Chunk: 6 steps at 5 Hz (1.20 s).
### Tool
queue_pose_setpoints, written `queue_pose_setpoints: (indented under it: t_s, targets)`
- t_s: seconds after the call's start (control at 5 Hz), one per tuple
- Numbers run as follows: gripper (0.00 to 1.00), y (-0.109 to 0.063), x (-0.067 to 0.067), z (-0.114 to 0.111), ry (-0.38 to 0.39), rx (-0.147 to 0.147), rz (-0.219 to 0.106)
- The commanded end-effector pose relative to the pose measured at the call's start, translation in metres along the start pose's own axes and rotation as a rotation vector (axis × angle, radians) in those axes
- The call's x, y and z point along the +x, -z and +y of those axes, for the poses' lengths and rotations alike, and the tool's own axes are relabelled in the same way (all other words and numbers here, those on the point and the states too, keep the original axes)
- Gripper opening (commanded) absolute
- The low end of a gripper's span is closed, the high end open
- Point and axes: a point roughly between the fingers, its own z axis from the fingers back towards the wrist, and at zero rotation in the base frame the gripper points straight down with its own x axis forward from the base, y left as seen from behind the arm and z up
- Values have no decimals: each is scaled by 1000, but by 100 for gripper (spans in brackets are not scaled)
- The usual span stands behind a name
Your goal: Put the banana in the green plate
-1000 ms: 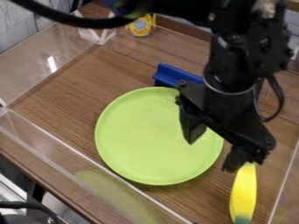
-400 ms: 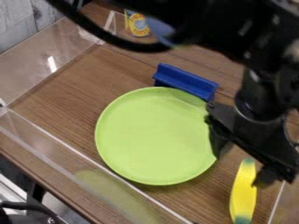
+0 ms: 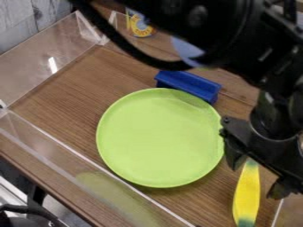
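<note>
I see my gripper (image 3: 261,171) spread wide and empty above the banana (image 3: 247,197), which lies off the green plate (image 3: 154,142) at its four o'clock, not yet grasped.

The black arm points its pincer (image 3: 263,174) steeply down, jaws spread wide.

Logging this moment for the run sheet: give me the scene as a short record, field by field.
banana: on the wood table, right of the plate, outside it
plate: green, nothing on it
blue block: behind the plate, near its far rim
gripper: open, above the banana's upper end, holding nothing
fingers: apart; contact with banana cannot be told
task state: banana not yet grasped
</note>
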Motion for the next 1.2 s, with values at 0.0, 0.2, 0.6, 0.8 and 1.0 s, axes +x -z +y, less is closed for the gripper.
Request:
queue_pose_setpoints:
  t_s: [0.0,0.2,0.6,0.8,1.0]
  targets:
    - [100,2,4,-2,-3,-17,-27]
    - [100,10,3,-1,-10,-21,-28]
    - [100,22,4,1,-26,-31,-23]
    - [0,20,7,3,-35,-32,-21]
    - [0,10,8,6,-30,-21,-7]
